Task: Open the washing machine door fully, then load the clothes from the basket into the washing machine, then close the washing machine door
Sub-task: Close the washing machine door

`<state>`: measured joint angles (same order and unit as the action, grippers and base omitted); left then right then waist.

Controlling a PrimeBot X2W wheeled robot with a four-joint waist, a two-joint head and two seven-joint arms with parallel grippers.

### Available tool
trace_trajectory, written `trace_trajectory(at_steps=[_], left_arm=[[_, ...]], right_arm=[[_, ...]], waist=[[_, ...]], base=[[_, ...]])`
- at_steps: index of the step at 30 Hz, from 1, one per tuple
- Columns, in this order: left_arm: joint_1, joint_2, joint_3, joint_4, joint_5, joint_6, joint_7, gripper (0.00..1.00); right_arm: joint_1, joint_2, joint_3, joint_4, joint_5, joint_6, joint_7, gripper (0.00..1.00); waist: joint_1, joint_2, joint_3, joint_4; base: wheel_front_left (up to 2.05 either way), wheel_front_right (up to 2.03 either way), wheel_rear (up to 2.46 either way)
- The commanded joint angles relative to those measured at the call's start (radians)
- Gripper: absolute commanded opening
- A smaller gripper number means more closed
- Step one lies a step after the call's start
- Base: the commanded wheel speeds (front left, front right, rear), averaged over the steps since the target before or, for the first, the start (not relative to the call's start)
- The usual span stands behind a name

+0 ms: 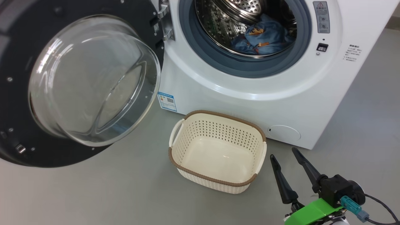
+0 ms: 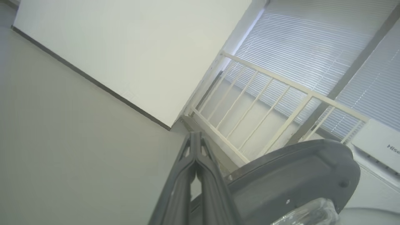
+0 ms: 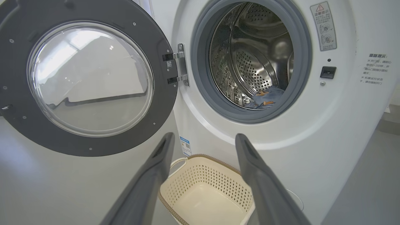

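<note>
Right gripper (image 1: 284, 153) first: it hangs released, its two dark fingers spread wide with nothing between them. It is well above the grey floor (image 1: 93, 193) in front of the washing machine (image 1: 250, 103), about level with the lower part of the door opening. From my right wrist I look between those fingers straight at the machine's front.

The door (image 1: 18, 125) stands swung wide open on its hinge (image 1: 165, 22) at the machine's left side. Its black ring and bulging glass bowl (image 1: 93, 81) face out toward me, well clear of the opening.

The clothes (image 1: 262, 39) are inside the washing machine. They are a light blue bundle with little orange figures, lying low in the steel drum (image 1: 225, 25) behind the grey rubber gasket (image 1: 250, 67).

The basket (image 1: 218, 131) sits on the floor just in front of the washing machine, below the opening and beside the blue sticker (image 1: 167, 101). Its bare cream bottom shows. My right gripper is higher than the basket and apart from it.

Now the left gripper (image 2: 195, 134): it is clenched, fingers pressed flat together and gripping nothing. It points up past the door's grey outer edge, just beside it. Whether it touches the door I cannot tell. Beyond it I see a white wall (image 2: 140, 47), a pale railing (image 2: 265, 103) and window blinds (image 2: 312, 40).
</note>
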<state>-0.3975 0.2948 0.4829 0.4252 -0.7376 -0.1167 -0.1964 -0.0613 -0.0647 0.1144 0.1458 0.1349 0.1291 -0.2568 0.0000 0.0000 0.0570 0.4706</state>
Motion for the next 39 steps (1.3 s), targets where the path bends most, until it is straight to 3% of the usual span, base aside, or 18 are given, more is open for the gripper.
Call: trace_trajectory(at_steps=[1,2,4,11,16,31,39], left_arm=[[-0.093,0.060,0.072,0.045,-0.118,-0.009,0.036,0.00],[-0.093,0.060,0.072,0.045,-0.118,-0.009,0.036,0.00],[-0.151,0.057,0.134,0.105,-0.250,-0.011,0.081,0.00],[-0.219,0.120,0.207,0.230,-0.461,-0.014,0.232,0.00],[-0.219,0.164,0.215,0.288,-0.500,-0.014,0.281,0.00],[-0.240,0.229,0.229,0.360,-0.551,-0.014,0.255,0.00],[-0.236,0.223,0.210,0.369,-0.597,-0.014,0.321,0.00]], right_arm=[[-0.021,-0.003,0.027,-0.026,0.011,0.002,-0.005,1.00],[-0.021,-0.003,0.027,-0.026,0.011,0.002,-0.005,1.00],[-0.028,-0.011,0.030,-0.025,0.013,0.002,-0.005,1.00],[-0.048,-0.035,0.037,-0.025,0.027,0.002,-0.005,1.00],[-0.066,-0.052,0.043,-0.030,0.032,0.002,-0.005,1.00],[-0.088,-0.079,0.048,-0.037,0.042,0.002,-0.005,1.00],[-0.081,-0.080,0.042,-0.032,0.044,0.002,-0.005,1.00]], waist=[[0.0000,0.0000,0.016,-0.025],[0.0000,0.0000,0.016,-0.025],[0.0000,0.0000,0.028,-0.041],[0.0000,0.0000,0.056,-0.091],[0.0000,0.0000,0.085,-0.125],[0.0000,0.0000,0.142,-0.181],[0.0000,0.0000,0.140,-0.172]], base=[[0.00,0.00,0.00],[0.00,0.00,0.00],[0.00,0.00,0.00],[0.00,0.00,0.00],[0.00,0.00,0.00],[0.00,0.00,0.00],[0.00,0.00,0.00]])
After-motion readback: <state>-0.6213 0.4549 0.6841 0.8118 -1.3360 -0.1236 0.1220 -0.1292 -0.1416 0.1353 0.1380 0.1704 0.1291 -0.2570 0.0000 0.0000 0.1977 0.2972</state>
